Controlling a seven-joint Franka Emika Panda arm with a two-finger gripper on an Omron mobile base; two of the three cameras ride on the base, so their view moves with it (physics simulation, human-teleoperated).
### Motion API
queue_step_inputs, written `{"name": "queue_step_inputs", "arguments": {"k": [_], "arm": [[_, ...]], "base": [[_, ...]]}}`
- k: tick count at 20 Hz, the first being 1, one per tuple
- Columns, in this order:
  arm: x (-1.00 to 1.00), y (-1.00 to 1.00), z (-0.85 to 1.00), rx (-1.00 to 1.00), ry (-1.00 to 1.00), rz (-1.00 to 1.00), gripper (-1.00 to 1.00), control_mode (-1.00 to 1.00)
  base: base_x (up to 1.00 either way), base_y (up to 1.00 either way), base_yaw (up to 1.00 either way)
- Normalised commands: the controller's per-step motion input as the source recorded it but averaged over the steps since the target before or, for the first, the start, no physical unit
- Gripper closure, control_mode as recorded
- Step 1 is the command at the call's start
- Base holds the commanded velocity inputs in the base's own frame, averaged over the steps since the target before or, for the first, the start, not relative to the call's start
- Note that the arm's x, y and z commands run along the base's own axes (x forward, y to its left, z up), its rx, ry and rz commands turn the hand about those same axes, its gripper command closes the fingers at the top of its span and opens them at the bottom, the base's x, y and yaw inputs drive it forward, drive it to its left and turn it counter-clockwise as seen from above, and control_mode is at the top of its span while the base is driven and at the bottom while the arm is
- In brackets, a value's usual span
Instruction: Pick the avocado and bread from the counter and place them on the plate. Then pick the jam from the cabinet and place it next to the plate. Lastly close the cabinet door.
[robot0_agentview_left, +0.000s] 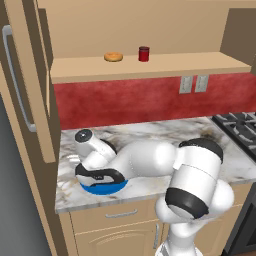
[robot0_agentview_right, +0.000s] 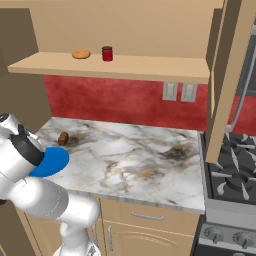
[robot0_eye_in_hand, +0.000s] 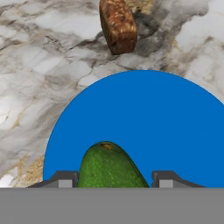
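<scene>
Avocado (robot0_eye_in_hand: 109, 166) is sitting clamped between the two fingers (robot0_eye_in_hand: 69, 179), which are grasping it over the blue plate (robot0_eye_in_hand: 175, 131). The gripper (robot0_eye_in_hand: 111, 180) is hanging above the near part of the plate, so the first step, getting the avocado onto the plate, is looking nearly done but not yet finished. From the hand view I cannot tell whether the fruit is touching the plate or hovering just above it.

Bread (robot0_eye_in_hand: 118, 25) is lying on the marble worktop (robot0_eye_in_hand: 39, 78) just beyond the plate's far rim, apart from it. Jam (robot0_agentview_left: 144, 53) is standing on the cabinet shelf (robot0_agentview_left: 150, 67) beside an orange ring pastry (robot0_agentview_left: 113, 57), and the cabinet door (robot0_agentview_left: 22, 85) is hanging open at the left.

Next move is probably calling for a gentle lowering and a release of the fingers, keeping the round fruit from rolling off the flat plate. After that, the arm would be reaching forward for the bread, approaching across its narrow width.
</scene>
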Motion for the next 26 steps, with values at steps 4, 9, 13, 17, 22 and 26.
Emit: {"name": "queue_step_inputs", "arguments": {"k": [4, 9, 13, 17, 22, 26], "arm": [[0.04, 0.0, -0.3, -0.04, 0.0, 0.0, 1.0, -1.0], [0.03, 0.0, -0.14, -0.01, 0.0, 0.0, -1.0, -1.0], [0.08, 0.0, 0.0, 0.0, 0.0, 0.0, -1.0, -1.0], [0.16, -0.01, 0.02, 0.0, 0.0, 0.0, -1.0, -1.0], [0.16, -0.07, 0.15, 0.01, -0.01, 0.0, -1.0, -1.0], [0.16, -0.19, 0.21, 0.04, 0.0, 0.0, -1.0, -1.0]], "base": [[0.0, 0.0, 0.0], [0.0, 0.0, 0.0], [0.0, 0.0, 0.0], [0.0, 0.0, 0.0], [0.0, 0.0, 0.0], [0.0, 0.0, 0.0]]}}
